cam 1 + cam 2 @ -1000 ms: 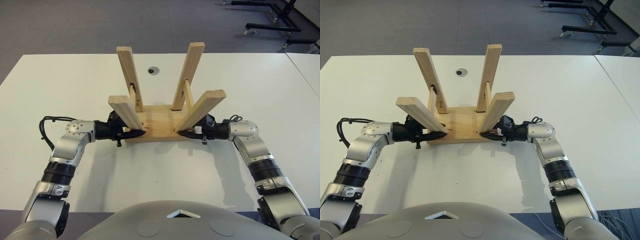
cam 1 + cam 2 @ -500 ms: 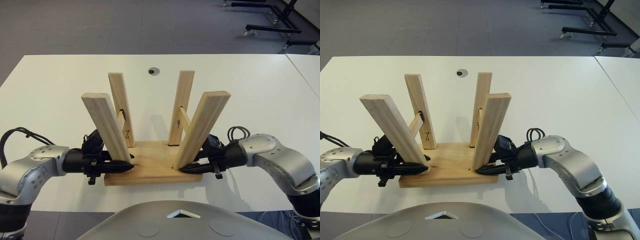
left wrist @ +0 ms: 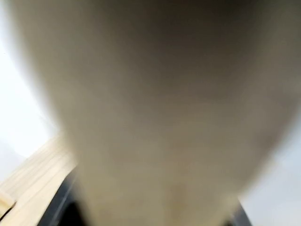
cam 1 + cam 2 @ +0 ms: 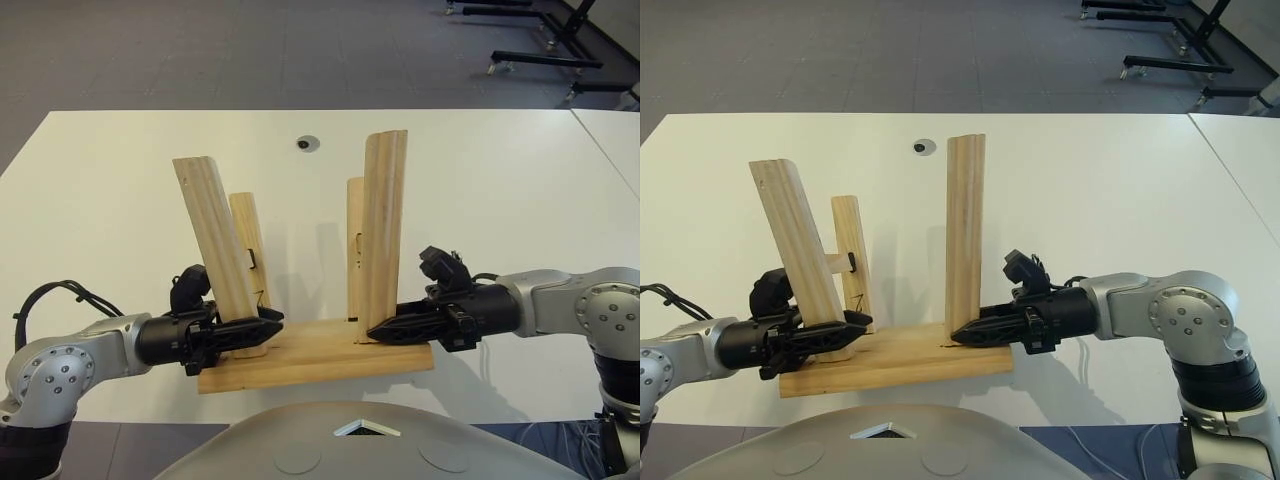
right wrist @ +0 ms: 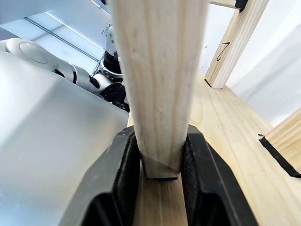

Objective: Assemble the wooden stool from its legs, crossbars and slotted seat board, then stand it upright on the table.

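Pale wooden stool (image 4: 895,362) looks assembled but upside down at the white table's (image 4: 520,200) near edge, flat seat board (image 4: 330,357) lowest. The left gripper (image 4: 258,328) clamps the left near leg (image 4: 212,235) and the right gripper (image 4: 385,330) clamps the right near leg (image 4: 384,230). It has yet to be turned upright. A round table grommet (image 4: 303,143) sits well apart.

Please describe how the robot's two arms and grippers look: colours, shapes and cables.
The left arm and right arm are silver-grey, with rounded joint housings and black ribbed rings. A looping black cable runs beside the left arm. The left gripper and right gripper are black, with long tapered fingers.
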Action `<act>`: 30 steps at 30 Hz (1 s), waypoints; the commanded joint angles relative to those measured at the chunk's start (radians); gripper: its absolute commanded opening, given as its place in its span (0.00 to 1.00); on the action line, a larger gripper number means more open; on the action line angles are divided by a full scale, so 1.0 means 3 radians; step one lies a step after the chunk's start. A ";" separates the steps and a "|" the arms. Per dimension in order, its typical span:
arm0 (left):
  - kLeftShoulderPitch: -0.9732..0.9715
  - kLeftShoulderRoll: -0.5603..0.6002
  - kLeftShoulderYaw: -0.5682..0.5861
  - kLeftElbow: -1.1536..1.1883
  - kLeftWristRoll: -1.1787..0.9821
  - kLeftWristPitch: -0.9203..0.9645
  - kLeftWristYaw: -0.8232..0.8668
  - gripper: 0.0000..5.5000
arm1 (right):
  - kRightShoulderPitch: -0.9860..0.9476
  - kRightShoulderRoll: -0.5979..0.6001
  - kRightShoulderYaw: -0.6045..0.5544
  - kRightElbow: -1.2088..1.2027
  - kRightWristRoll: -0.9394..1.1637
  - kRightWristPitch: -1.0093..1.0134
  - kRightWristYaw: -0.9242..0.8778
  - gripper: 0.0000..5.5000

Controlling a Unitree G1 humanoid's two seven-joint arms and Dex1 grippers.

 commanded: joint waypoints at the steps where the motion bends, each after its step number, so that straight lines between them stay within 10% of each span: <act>1: -0.0108 -0.0036 -0.0209 0.0229 0.0333 -0.0035 0.0043 0.30 | 0.0101 -0.0074 0.0057 0.0009 -0.0399 -0.0151 -0.0210 0.21; 9: -0.0365 -0.0068 -0.0113 0.0405 0.0306 -0.0037 -0.0003 0.50 | 0.0208 -0.0118 0.0082 0.0155 -0.0713 -0.0464 -0.0087 0.48; 25: -0.0937 -0.0059 0.0418 0.1010 0.0158 0.0122 -0.0055 0.50 | 0.0119 0.0234 -0.0144 0.0383 -0.0776 -0.0877 -0.0351 0.97; 30: -0.0993 -0.0104 0.0417 0.1061 0.0206 0.0089 -0.0054 0.50 | -0.0053 0.0309 -0.0372 0.0573 -0.0801 -0.1001 -0.0411 0.98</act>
